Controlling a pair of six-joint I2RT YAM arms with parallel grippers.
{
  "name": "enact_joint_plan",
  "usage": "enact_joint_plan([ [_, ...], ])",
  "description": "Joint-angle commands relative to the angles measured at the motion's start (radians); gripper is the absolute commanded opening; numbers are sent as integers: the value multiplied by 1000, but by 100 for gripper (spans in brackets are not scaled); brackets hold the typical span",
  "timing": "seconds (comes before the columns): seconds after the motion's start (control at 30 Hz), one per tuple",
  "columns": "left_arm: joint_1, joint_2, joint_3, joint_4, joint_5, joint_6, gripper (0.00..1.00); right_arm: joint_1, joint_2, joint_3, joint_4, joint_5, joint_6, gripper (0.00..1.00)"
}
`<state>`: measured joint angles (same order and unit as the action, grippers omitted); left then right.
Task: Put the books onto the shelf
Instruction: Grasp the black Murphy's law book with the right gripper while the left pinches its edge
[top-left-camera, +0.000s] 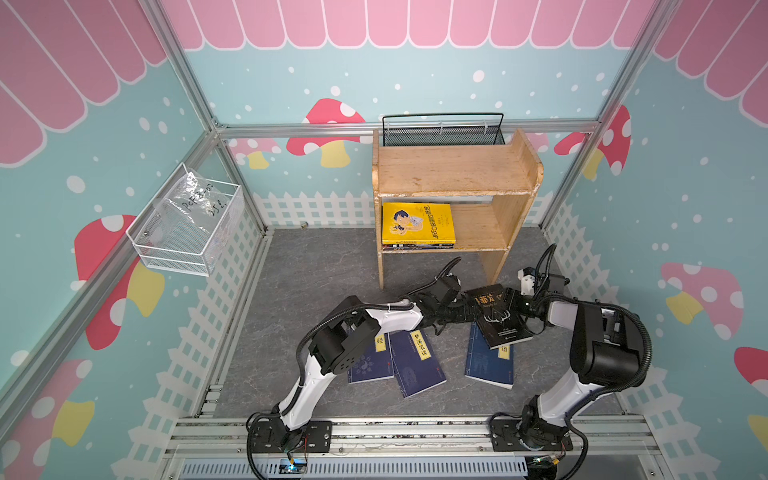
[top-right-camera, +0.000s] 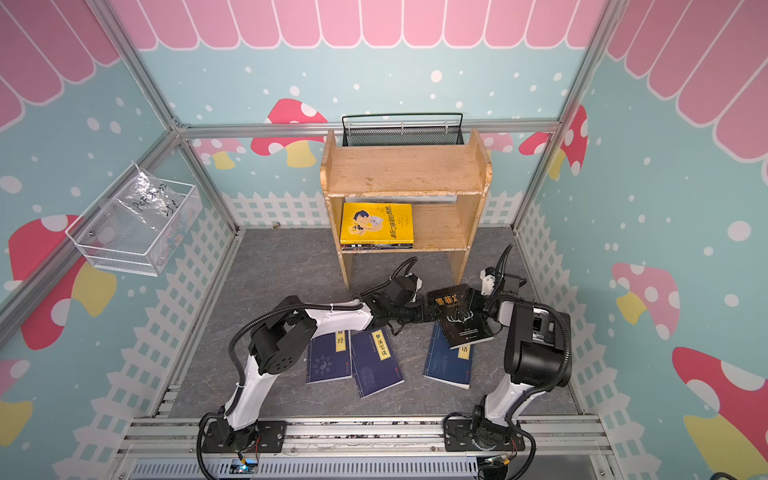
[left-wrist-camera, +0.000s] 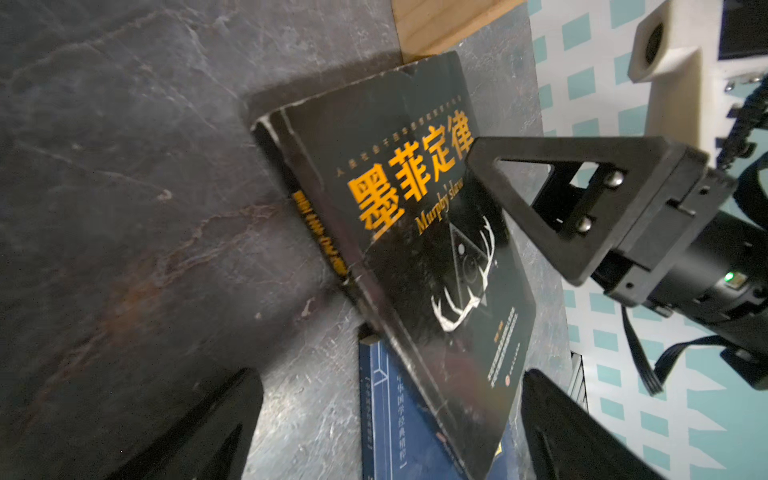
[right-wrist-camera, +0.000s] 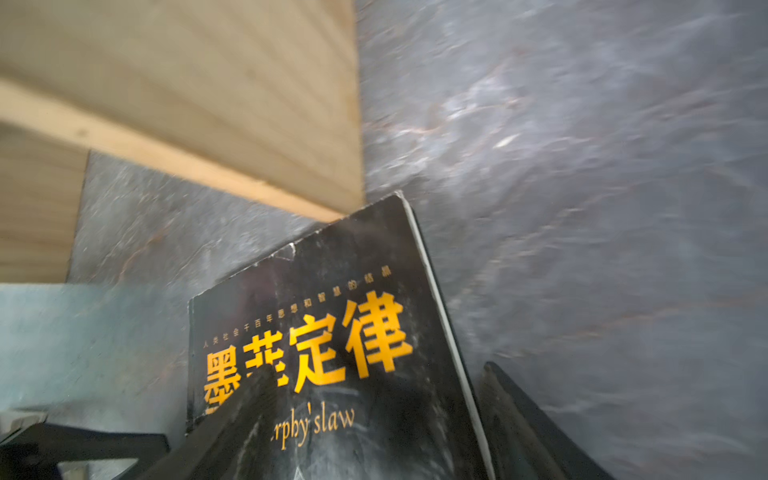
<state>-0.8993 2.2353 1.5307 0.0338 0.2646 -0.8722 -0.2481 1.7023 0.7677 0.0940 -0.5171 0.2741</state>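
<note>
Black book (top-left-camera: 500, 322) is lying tilted on a navy book (top-left-camera: 488, 363) just before the shelf (top-left-camera: 453, 170), long axis toward it, and I am seeing my right hand (right-wrist-camera: 380, 372) straddling its right edge, grip I cannot tell, left hand (left-wrist-camera: 392, 374) gaping wide nearby.

Black book (left-wrist-camera: 415, 257) catching the light now: glossy cover, corners scuffed white, paper edge showing. Shelf (top-left-camera: 453, 170) is bare pale wood, matt, edges worn rough. Floor (top-left-camera: 316, 266) is a grey stone-look sheet, veined, dull sheen. Navy books (top-left-camera: 415, 365) look matt, yellow book (top-left-camera: 417, 222) shinier. Black metal mesh basket (top-left-camera: 442, 135); white wire basket (top-left-camera: 187, 249) holding a crinkly clear plastic bag (top-left-camera: 195, 203).
</note>
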Motion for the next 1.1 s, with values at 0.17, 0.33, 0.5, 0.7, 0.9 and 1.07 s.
enact_joint_plan([
  [0.17, 9, 27, -29, 80, 26, -88, 95, 67, -46, -90, -26, -66, 61, 76],
  [0.33, 23, 15, -93, 203, 59, -151, 91, 78, -38, -121, -3, -85, 77, 74],
  [0.5, 30, -21, -158, 327, 69, -185, 89, 107, -43, -121, 3, -88, 88, 73],
  [0.7, 40, -94, -263, 582, 92, -267, 83, 133, -56, -115, 17, -107, 106, 72],
  [0.9, 45, -154, -359, 759, 77, -347, 76, 138, -58, -114, 54, -165, 132, 72],
  [1.07, 51, -177, -390, 770, 67, -369, 74, 141, -64, -120, 68, -172, 144, 71],
])
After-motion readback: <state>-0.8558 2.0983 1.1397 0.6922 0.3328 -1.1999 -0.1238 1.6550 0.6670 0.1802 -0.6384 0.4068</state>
